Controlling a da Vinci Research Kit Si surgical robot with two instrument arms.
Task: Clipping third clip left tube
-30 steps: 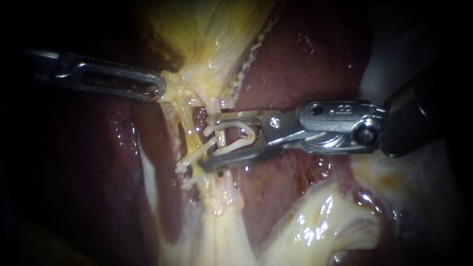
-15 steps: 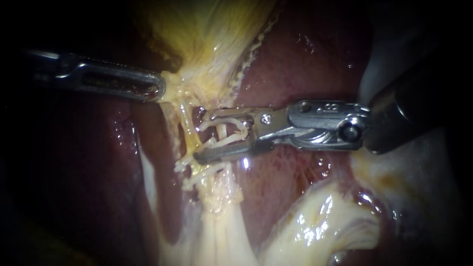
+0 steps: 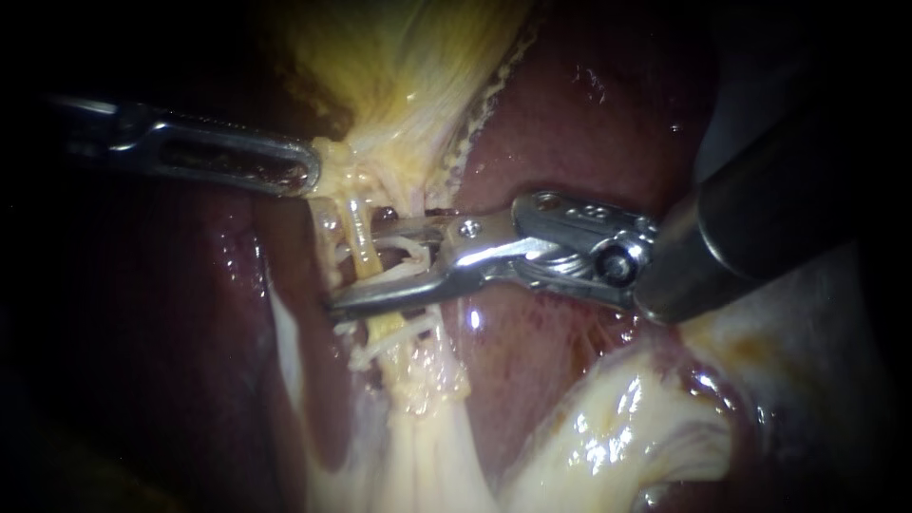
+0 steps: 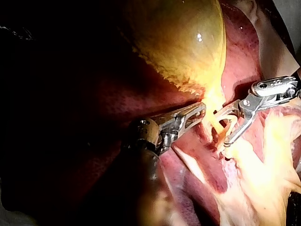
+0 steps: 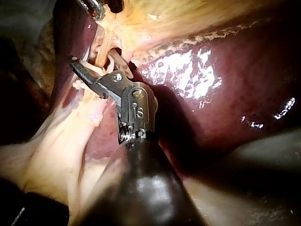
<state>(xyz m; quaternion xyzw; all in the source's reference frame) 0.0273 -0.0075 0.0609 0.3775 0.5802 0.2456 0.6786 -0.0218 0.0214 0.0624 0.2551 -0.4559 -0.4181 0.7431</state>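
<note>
Dark red liver fills the field behind everything, wet and glinting. Nearest the endoscope, the right instrument comes in from the right. Its jaws stand narrow, one on each side of the yellow left tube, with a white clip held between them. Just below its lower jaw a lower clip sits across the same strand, above a fan of pale tissue. Further back, the left instrument has its jaws closed on tissue at the neck of the gallbladder.

The left wrist view shows what the endoscope crops: the full yellow-green swell of the gallbladder. There the left instrument bites at its narrow end. The right instrument just beyond shows a plain gap between its jaws, with tube tissue inside. The right wrist view looks down the back of the right instrument. One dark jaw lies to one side of the strand and one bright jaw to the other, and the liver lies broad beside it. The clip cannot be made out there.

A second ago the right instrument stood further right against the tissue, its jaws wide and the clip an open loop around a paler strand. It has since slid left over the left tube and narrowed. Two clips showed then, and its lower jaw now covers the upper one. The left instrument has not moved.
</note>
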